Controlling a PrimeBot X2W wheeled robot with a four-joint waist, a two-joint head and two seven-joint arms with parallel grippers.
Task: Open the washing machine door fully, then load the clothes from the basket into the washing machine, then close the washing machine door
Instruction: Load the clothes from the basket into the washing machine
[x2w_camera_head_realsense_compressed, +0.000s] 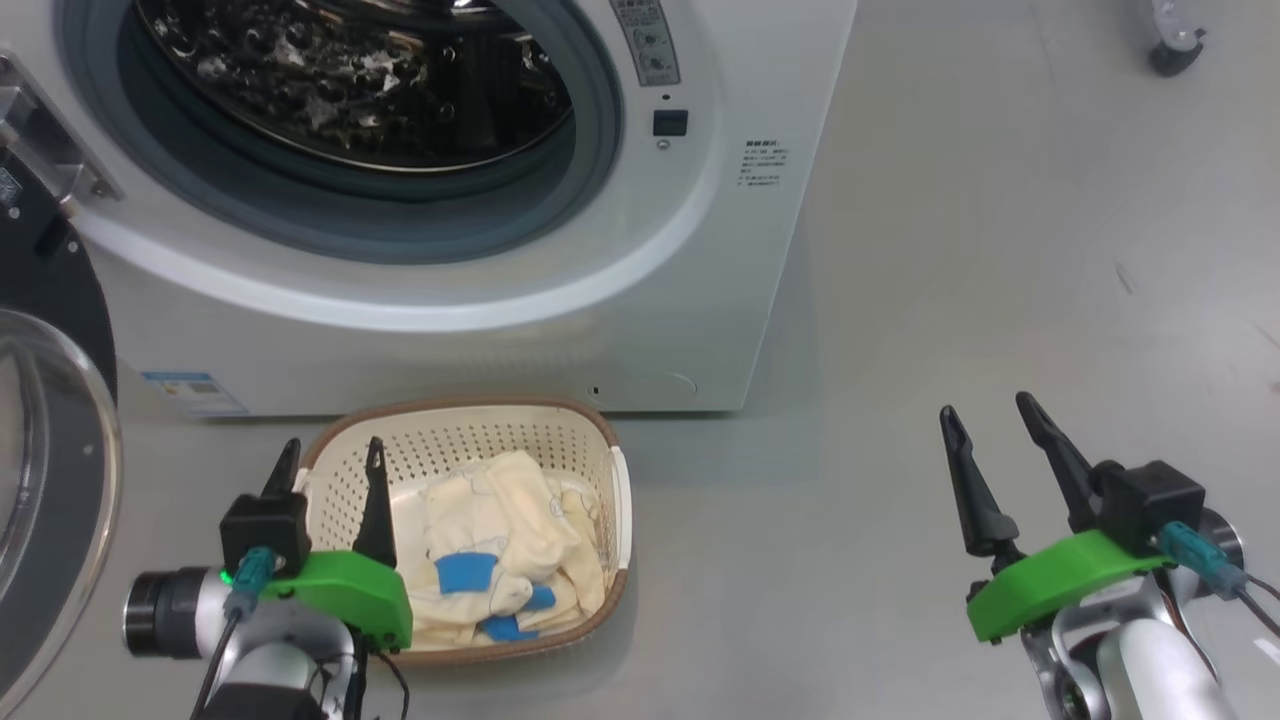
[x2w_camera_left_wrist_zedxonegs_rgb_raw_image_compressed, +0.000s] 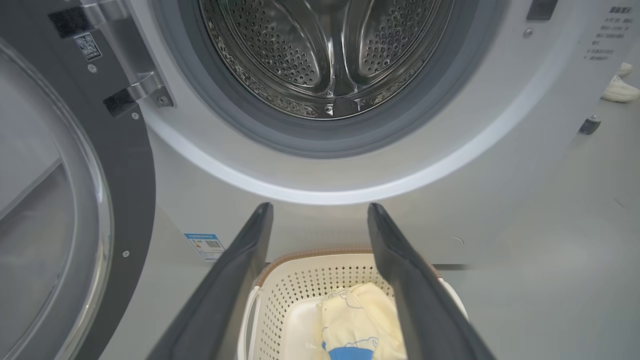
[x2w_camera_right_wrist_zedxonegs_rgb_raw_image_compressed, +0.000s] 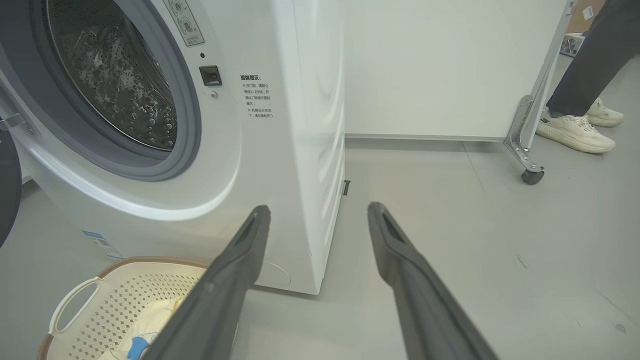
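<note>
The white washing machine (x2w_camera_head_realsense_compressed: 640, 300) stands ahead with its steel drum (x2w_camera_left_wrist_zedxonegs_rgb_raw_image_compressed: 325, 55) exposed. Its door (x2w_camera_head_realsense_compressed: 45, 420), black-rimmed with a clear glass bowl, is swung wide open at the left (x2w_camera_left_wrist_zedxonegs_rgb_raw_image_compressed: 55, 200). On the floor before the machine sits the cream basket (x2w_camera_head_realsense_compressed: 560, 430), holding cream-yellow clothes (x2w_camera_head_realsense_compressed: 500, 530) with blue cuffs. My left gripper (x2w_camera_head_realsense_compressed: 330, 455) hangs open over the basket's left rim, nothing between its fingers. My right gripper (x2w_camera_head_realsense_compressed: 990, 410) is open over bare floor, well right of the basket. The basket (x2w_camera_right_wrist_zedxonegs_rgb_raw_image_compressed: 90, 310) and clothes (x2w_camera_left_wrist_zedxonegs_rgb_raw_image_compressed: 360, 320) also show in the wrist views.
Grey floor spreads to the right of the machine. A white panel on a castor (x2w_camera_right_wrist_zedxonegs_rgb_raw_image_compressed: 531, 176) stands behind, with a person's legs and pale shoes (x2w_camera_right_wrist_zedxonegs_rgb_raw_image_compressed: 575, 132) beside it. The same castor (x2w_camera_head_realsense_compressed: 1172, 55) shows at the top right.
</note>
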